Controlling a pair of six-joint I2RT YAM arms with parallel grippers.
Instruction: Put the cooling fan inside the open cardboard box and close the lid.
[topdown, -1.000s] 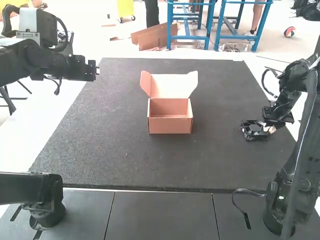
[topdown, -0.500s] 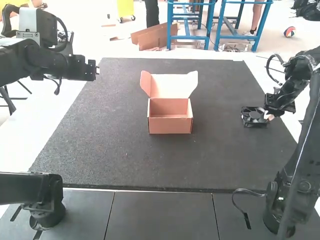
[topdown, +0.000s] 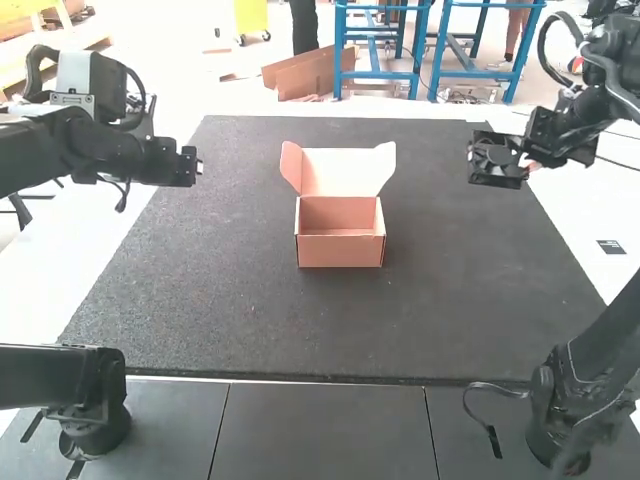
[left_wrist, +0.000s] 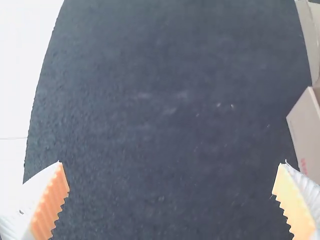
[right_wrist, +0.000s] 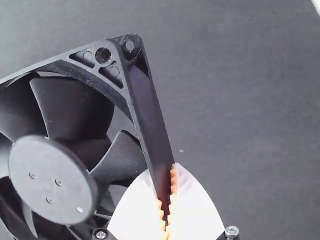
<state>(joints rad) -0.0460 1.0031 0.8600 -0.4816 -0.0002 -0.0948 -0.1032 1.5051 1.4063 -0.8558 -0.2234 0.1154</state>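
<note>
A black cooling fan (topdown: 496, 161) hangs in the air over the mat's far right, held by its frame edge in my right gripper (topdown: 530, 157). In the right wrist view the fan (right_wrist: 75, 155) shows its blades and hub, and the gripper (right_wrist: 165, 207) is shut on its side wall. The brown cardboard box (topdown: 340, 228) stands open at the mat's middle, lid flap upright behind it, to the left of the fan. My left gripper (topdown: 190, 162) hovers open over the mat's far left edge, its orange pads (left_wrist: 49, 200) wide apart, with the box corner (left_wrist: 306, 131) at the side.
The black mat (topdown: 200, 290) covers most of the table, with pale floor along its left side. A small black label (topdown: 611, 246) lies on the floor right of the mat.
My right gripper has lifted the fan off the mat and carried it up and toward the far side. The left arm shifted slightly.
</note>
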